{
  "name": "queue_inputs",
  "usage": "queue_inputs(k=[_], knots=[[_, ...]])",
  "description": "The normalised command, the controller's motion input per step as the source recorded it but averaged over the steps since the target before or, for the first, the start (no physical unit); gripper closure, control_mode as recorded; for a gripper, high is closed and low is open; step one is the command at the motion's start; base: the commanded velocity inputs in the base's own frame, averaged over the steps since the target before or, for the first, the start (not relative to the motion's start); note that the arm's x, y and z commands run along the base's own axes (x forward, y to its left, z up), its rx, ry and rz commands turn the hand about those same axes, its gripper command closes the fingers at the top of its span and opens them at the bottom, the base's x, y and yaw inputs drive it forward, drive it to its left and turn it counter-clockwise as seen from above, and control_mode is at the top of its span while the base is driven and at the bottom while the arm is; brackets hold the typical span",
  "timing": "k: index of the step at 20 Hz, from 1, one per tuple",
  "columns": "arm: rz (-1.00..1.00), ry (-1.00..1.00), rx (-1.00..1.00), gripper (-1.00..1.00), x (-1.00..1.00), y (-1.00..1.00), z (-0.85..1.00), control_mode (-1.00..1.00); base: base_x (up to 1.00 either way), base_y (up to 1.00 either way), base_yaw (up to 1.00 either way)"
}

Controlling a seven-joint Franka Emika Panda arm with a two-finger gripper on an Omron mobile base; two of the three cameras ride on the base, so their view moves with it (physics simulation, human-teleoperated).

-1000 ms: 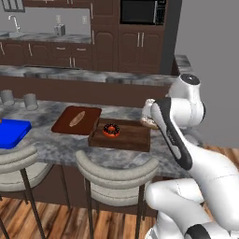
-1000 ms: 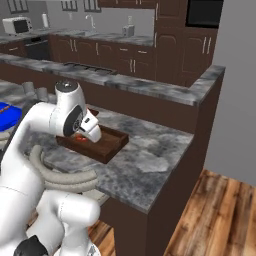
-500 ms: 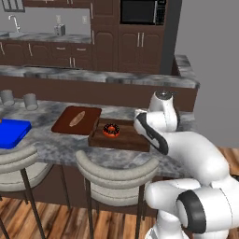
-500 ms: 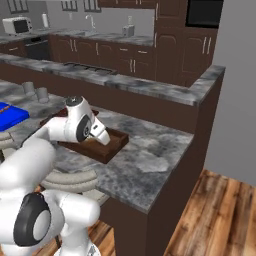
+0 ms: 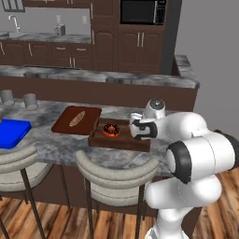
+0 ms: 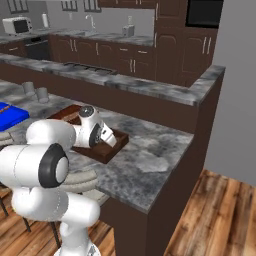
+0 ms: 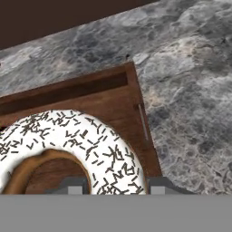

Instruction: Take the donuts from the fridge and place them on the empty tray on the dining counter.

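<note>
On the tabletop [image 5: 56, 140] stood the tray [image 5: 122, 141], with the chocolate donut [image 5: 111, 130] already inside. The gripper [image 7: 110, 185] hung over the tray's right end, jaws half-wide around the sprinkled donut [image 7: 68, 136]. This donut lay directly under the gripper; whether it was gripped or resting I cannot tell.

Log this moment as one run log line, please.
gripper: over tray, jaws straddling sprinkled donut | chocolate donut: on tray | release: unclear

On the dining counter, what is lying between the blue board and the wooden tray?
In the left base view, a flat reddish-brown board carrying a bread roll lies between the blue board and the tray.
</note>
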Motion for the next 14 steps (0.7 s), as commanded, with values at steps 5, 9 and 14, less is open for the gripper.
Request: queue_inputs(k=[5, 9, 14], knots=[[0.0, 0.12, 0.01, 1.0, 0.68, 0.0, -0.14, -1.0, 0.0, 0.0, 0.0], [0.0, 0.21, 0.0, 1.0, 0.31, 0.07, -0.23, -1.0, 0.0, 0.0, 0.0], [0.0, 0.16, 0.03, 1.0, 0.01, 0.2, -0.32, -1.0, 0.0, 0.0, 0.0]])
